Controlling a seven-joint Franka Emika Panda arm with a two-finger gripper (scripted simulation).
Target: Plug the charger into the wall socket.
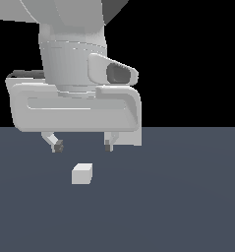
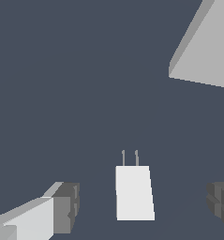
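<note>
The charger [image 1: 82,173] is a small off-white block lying on the dark floor. In the wrist view the charger [image 2: 134,192] shows two thin prongs [image 2: 130,158] at one end. My gripper [image 1: 82,145] is open and empty, hovering just above the charger, with one finger on each side. In the wrist view the gripper [image 2: 142,204] straddles the block without touching it. The wall socket [image 2: 207,42] is a light-grey plate, seen only as a corner beyond the prong end; its holes do not show. In the exterior view my hand hides nearly all of it.
The dark grey-blue floor [image 1: 188,206] runs flat all around. A pale flat patch [image 1: 131,138] shows just under the hand's lower edge, at the exterior view's right of the fingers. The background is black.
</note>
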